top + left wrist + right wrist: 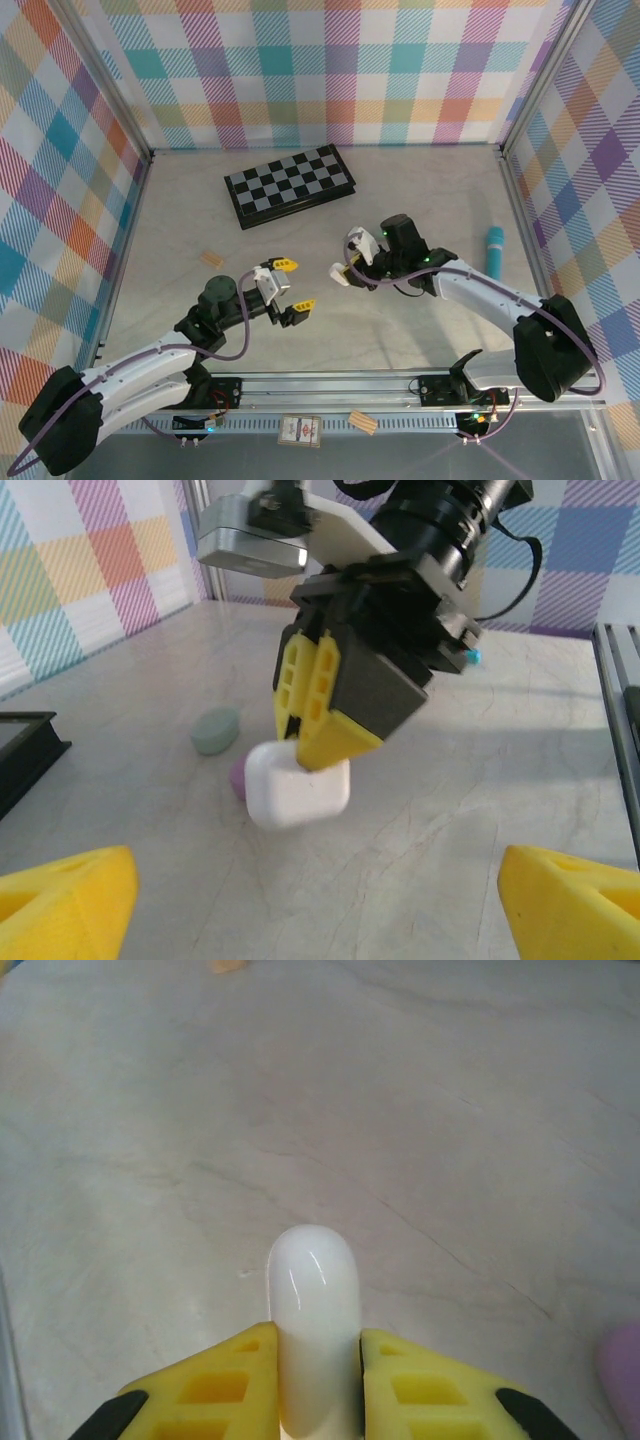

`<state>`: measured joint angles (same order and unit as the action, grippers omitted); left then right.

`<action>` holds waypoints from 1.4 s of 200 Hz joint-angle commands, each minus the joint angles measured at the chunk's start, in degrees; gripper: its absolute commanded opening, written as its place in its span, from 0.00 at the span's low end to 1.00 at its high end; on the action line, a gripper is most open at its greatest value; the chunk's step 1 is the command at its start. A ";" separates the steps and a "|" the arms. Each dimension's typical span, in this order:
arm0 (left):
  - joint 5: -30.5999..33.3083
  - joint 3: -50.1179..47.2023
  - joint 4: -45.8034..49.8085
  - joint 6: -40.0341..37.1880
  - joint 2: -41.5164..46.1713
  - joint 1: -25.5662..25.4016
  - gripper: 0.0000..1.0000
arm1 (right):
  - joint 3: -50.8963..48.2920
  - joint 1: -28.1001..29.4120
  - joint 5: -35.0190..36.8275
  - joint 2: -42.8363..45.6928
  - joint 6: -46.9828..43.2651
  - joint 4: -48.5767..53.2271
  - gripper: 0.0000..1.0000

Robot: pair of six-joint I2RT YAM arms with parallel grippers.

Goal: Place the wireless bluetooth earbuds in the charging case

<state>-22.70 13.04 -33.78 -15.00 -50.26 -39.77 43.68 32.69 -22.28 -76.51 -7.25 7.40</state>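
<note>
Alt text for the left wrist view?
The right gripper pinches a white charging case well above the tabletop. A mint-green piece and a lilac piece lie behind it; the left gripper is open, yellow fingers at bottom corners.

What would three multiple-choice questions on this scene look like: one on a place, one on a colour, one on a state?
1. Where does the chessboard lie?
A) beyond both arms, near the back wall
B) between the arm bases
C) under the right arm

2. What colour is the case pinched by the right arm's fingers?
A) mint green
B) white
C) black

3. How do the left arm's fingers stand?
A) shut on the case
B) shut on nothing
C) wide open, empty

1 A: it lies near the back wall.
2 B: the pinched case is white.
3 C: their yellow tips stand far apart, with nothing between them.
</note>
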 commanded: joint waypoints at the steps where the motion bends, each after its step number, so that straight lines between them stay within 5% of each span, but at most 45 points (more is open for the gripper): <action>1: -3.37 2.23 0.80 -2.10 -2.05 -0.14 0.94 | -1.96 -1.91 1.09 -2.00 9.98 -5.52 0.22; 18: -5.33 3.28 1.53 -2.15 -4.34 -0.22 1.00 | -1.95 -2.10 1.58 -4.42 11.47 -5.01 0.22; 100: -5.13 4.53 3.80 -4.31 -6.98 -0.40 1.00 | 0.35 -2.93 2.72 -16.93 17.25 -4.70 0.28; 133: 2.56 2.91 4.72 -4.04 -3.14 -0.40 1.00 | -0.32 -2.98 6.70 -12.37 16.19 -4.98 0.51; 158: 15.33 0.84 4.05 -3.07 1.80 -0.30 1.00 | -1.82 -3.15 12.71 -5.64 14.51 -4.60 0.80; 193: 32.01 -0.91 9.30 -3.97 10.39 1.14 1.00 | -7.01 -4.56 22.70 5.65 12.69 -7.73 0.98; 237: 40.81 -6.79 7.92 1.11 13.95 11.94 1.00 | -15.93 -12.23 33.10 16.97 7.13 -17.55 0.99; 280: 34.69 -8.36 -7.32 6.73 -1.73 24.85 1.00 | -21.81 -23.40 30.69 11.77 6.94 -34.05 0.99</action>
<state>13.54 5.67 -30.39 -12.34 -44.14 -19.44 23.90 12.58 7.75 -61.25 0.97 -14.50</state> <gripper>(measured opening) 0.996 0.992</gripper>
